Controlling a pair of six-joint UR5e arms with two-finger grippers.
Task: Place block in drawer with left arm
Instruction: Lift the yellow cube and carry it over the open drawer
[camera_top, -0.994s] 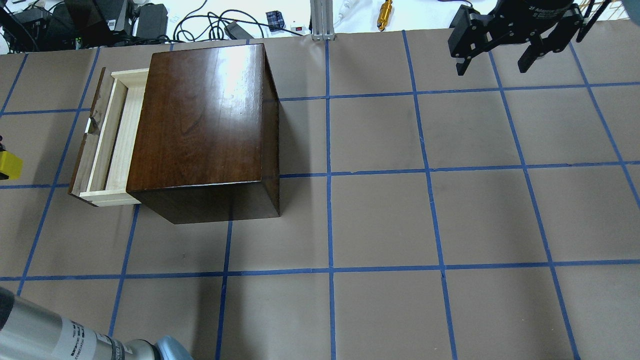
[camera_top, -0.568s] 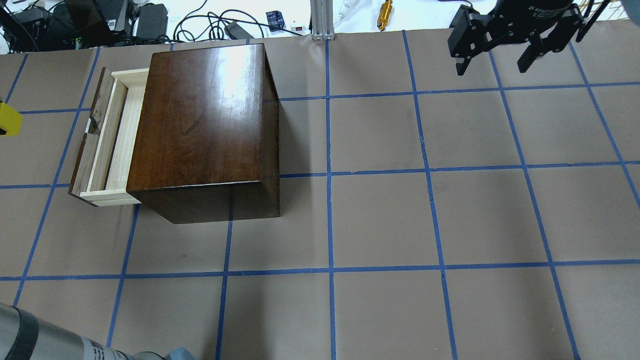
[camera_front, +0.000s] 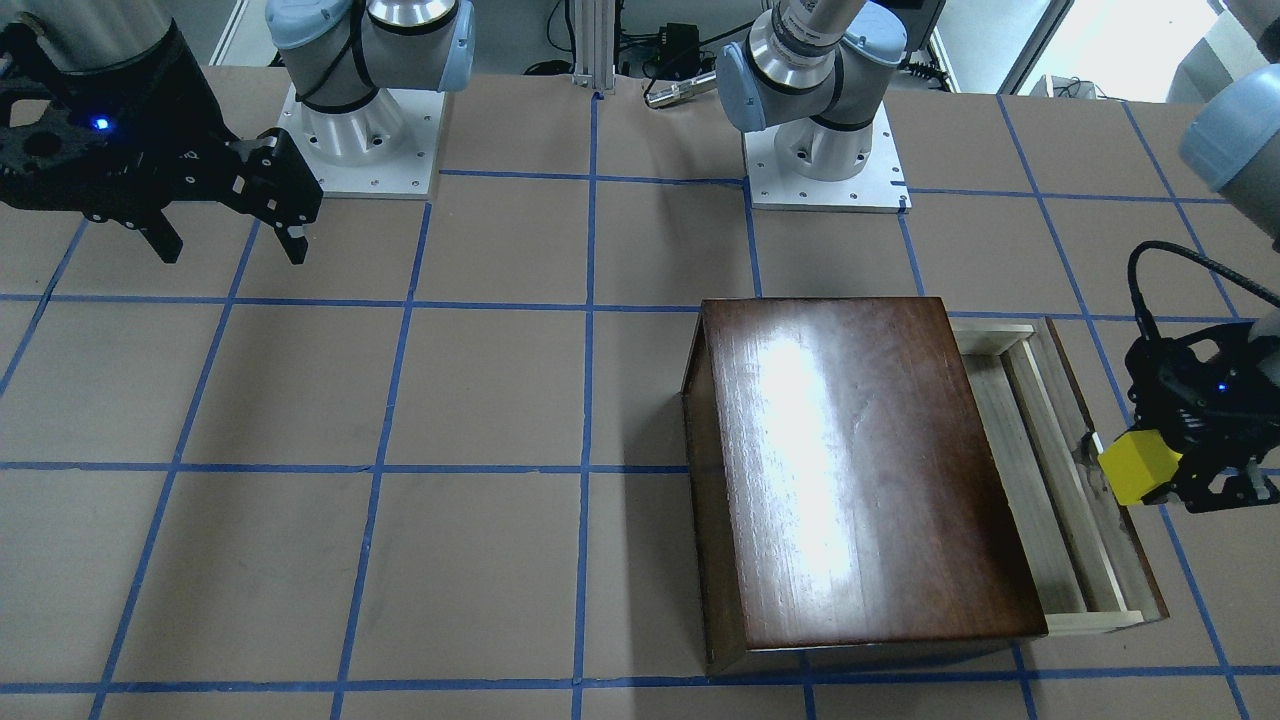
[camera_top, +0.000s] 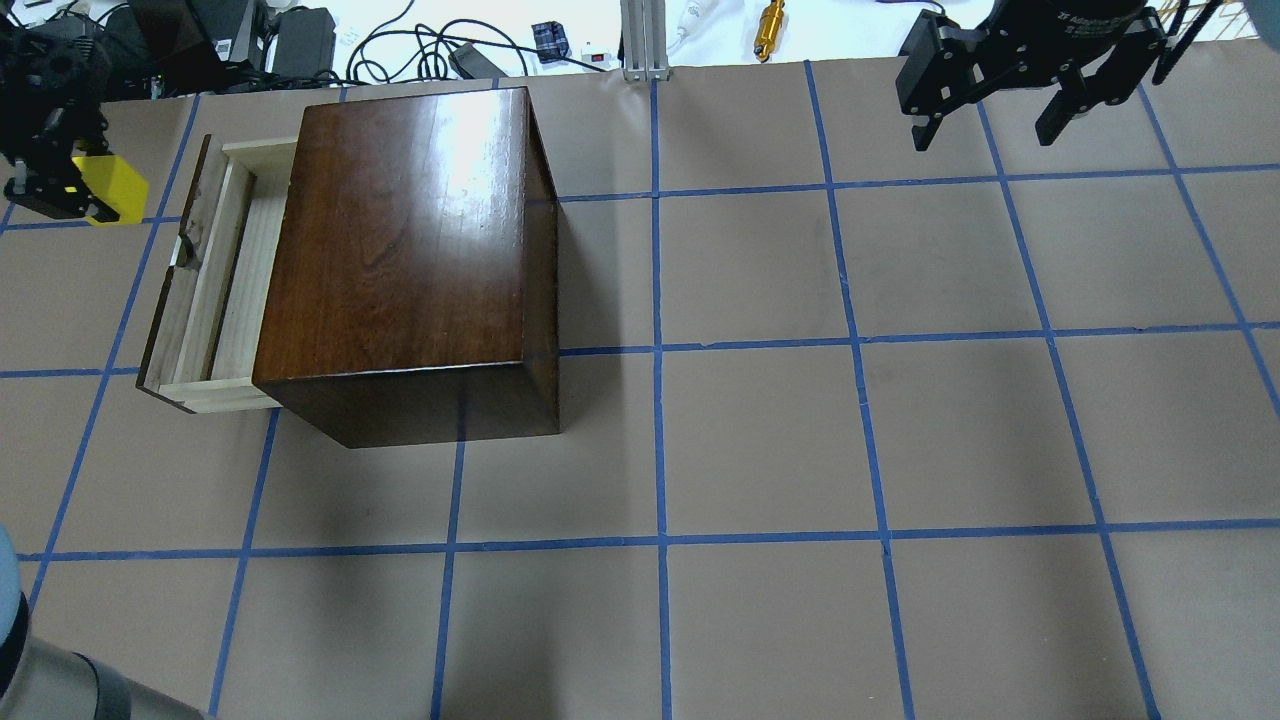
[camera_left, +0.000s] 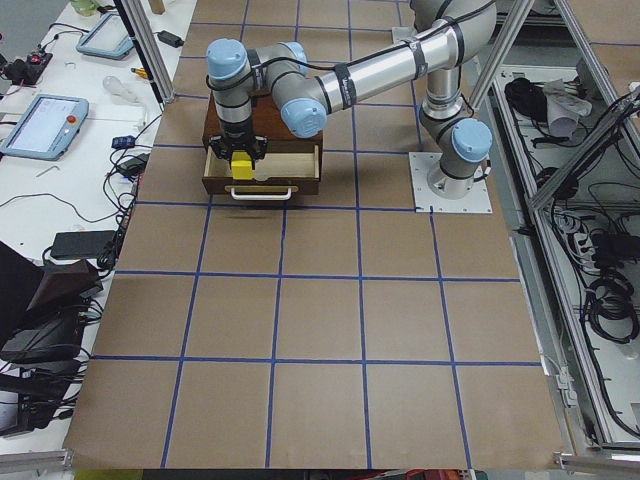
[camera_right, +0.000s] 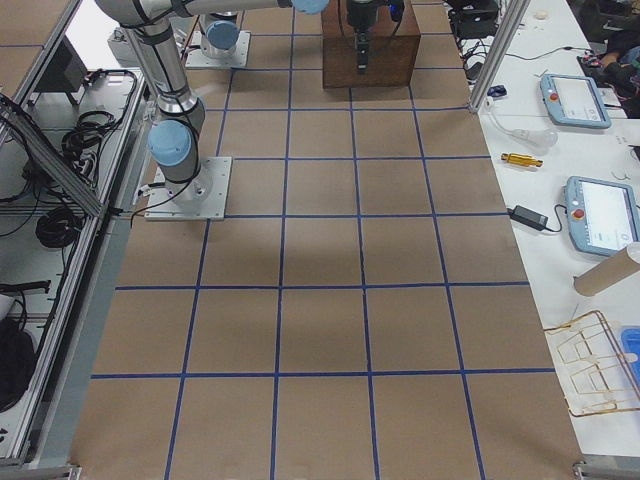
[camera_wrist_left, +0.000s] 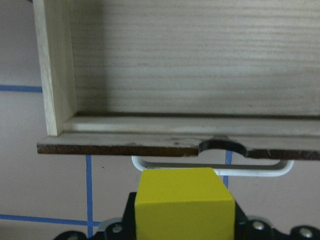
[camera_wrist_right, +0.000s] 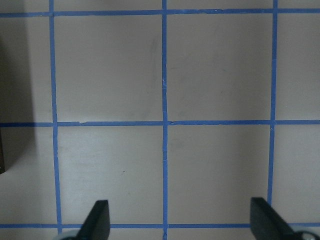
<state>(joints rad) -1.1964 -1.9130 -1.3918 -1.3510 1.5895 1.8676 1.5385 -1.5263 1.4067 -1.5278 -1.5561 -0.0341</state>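
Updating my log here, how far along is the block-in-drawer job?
Done: the drawer stands pulled open, and the yellow block is off the table, held by the jaws of the left gripper. In hand: it hangs just outside the front panel, by the white handle. Left: carry it over the drawer and release. The right gripper sits open, apart.

Your brown tabletop (camera_top: 760, 440) is gridded with blue tape (camera_top: 659, 450); beyond its far edge you see a white bench (camera_right: 545, 185) carrying black cables (camera_top: 400, 40), a brass fitting (camera_top: 770, 28) and two grey tablets (camera_right: 575, 100).
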